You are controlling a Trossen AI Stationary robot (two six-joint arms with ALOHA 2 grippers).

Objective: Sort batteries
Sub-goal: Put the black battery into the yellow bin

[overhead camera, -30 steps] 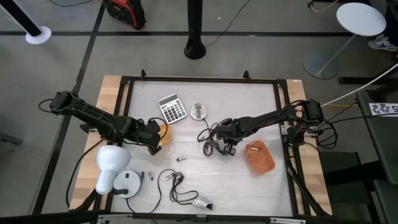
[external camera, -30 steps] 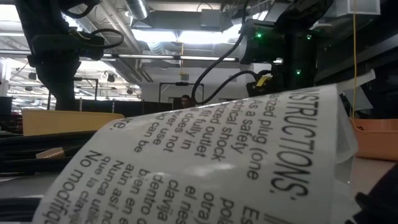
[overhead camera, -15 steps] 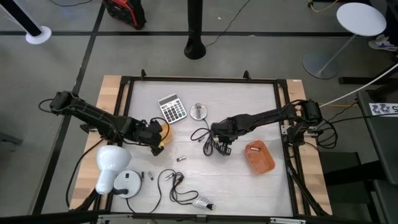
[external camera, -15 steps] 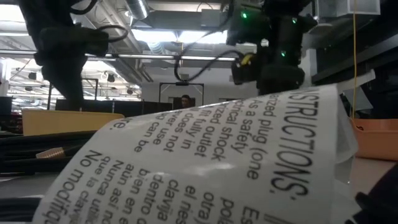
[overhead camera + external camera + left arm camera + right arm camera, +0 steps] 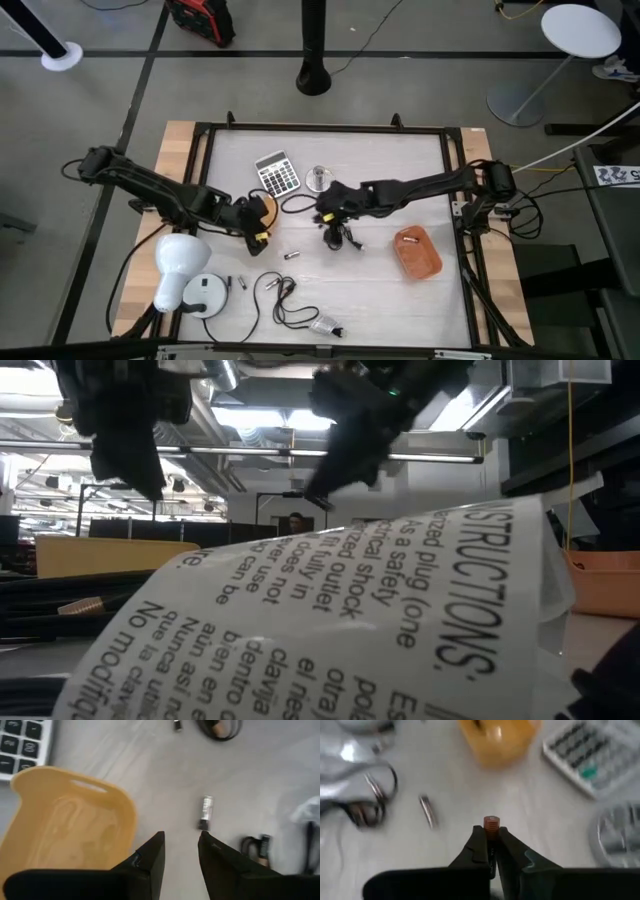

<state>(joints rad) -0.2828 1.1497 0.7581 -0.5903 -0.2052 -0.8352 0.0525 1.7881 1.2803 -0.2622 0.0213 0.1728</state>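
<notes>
A battery (image 5: pixel 491 824) with a copper-coloured end sits pinched in the right hand (image 5: pixel 490 845), held up above the middle of the desk (image 5: pixel 400 160) by the cable tangle (image 5: pixel 338 235). Another battery (image 5: pixel 292 256) lies loose on the desk nearer the front edge, just ahead of the left hand (image 5: pixel 181 851), whose fingers stand apart with nothing between them. That hand hangs beside the yellow tray (image 5: pixel 65 820). Farther back lies the calculator (image 5: pixel 277 174). Over to the right rests the orange tray (image 5: pixel 418 252).

Grey floor (image 5: pixel 80 150), white stool (image 5: pixel 580 30), ceiling lights (image 5: pixel 270 418)
</notes>
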